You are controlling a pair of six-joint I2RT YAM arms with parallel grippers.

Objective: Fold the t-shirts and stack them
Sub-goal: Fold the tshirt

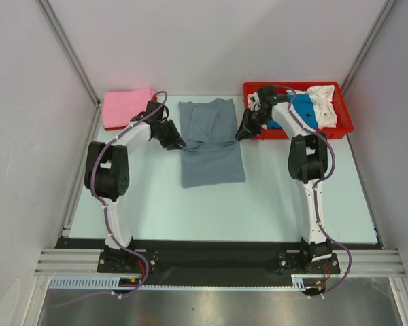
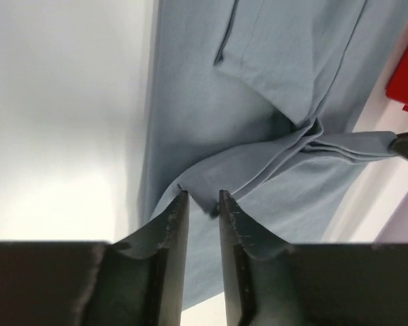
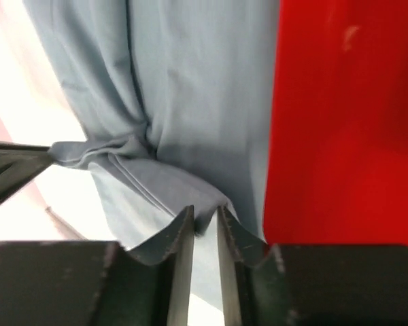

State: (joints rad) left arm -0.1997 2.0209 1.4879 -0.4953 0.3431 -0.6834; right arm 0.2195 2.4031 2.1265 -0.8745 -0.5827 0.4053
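The slate grey t-shirt [image 1: 211,146] lies flat in the table's middle, folded into a long strip, with a pulled-up crease running across its width. My left gripper [image 1: 182,145] is at its left edge and my right gripper [image 1: 236,138] at its right edge. In the left wrist view the jaws [image 2: 204,197] stand slightly apart, a ridge of the grey cloth [image 2: 258,68] between the tips. The right wrist view shows the same: that gripper [image 3: 204,212] is narrowly open over a fold of the grey cloth [image 3: 190,68].
A folded pink t-shirt [image 1: 126,106] lies at the back left. The red tray [image 1: 296,85] at the back right holds a bright blue shirt [image 1: 302,109] and a white one [image 1: 323,102]. The tray wall [image 3: 340,115] is just beside my right gripper.
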